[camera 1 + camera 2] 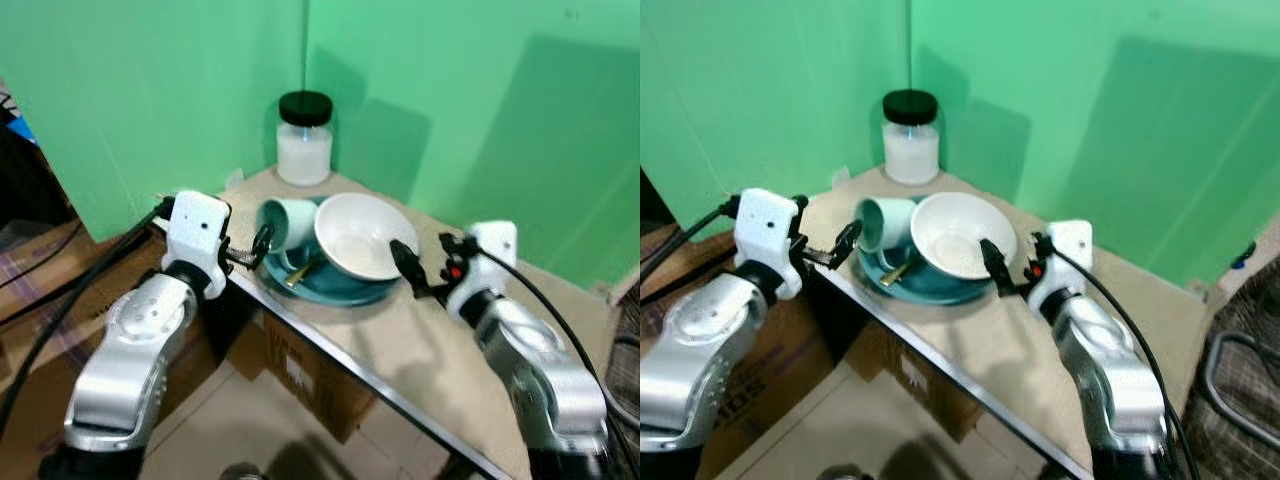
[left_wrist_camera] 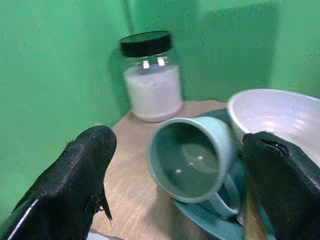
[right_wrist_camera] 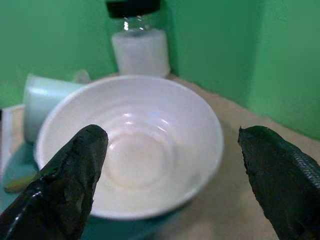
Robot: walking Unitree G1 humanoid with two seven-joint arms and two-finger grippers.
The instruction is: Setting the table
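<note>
A teal plate (image 1: 335, 289) sits near the table's corner and front edge. On it rest a white bowl (image 1: 360, 236), tilted, and a teal mug (image 1: 284, 222) lying on its side with its mouth toward my left gripper (image 1: 258, 248). A gold utensil (image 1: 300, 273) lies on the plate between the mug and the bowl. The left gripper is open just in front of the mug (image 2: 192, 160), not touching it. My right gripper (image 1: 410, 268) is open at the bowl's right rim, and the bowl (image 3: 135, 150) lies between its fingers (image 3: 65, 185) without contact.
A glass jar (image 1: 304, 140) of white powder with a black lid stands in the corner behind the plate. Green walls close in the back. The beige table (image 1: 420, 350) has a metal front edge, with a cardboard box (image 1: 300, 375) below it.
</note>
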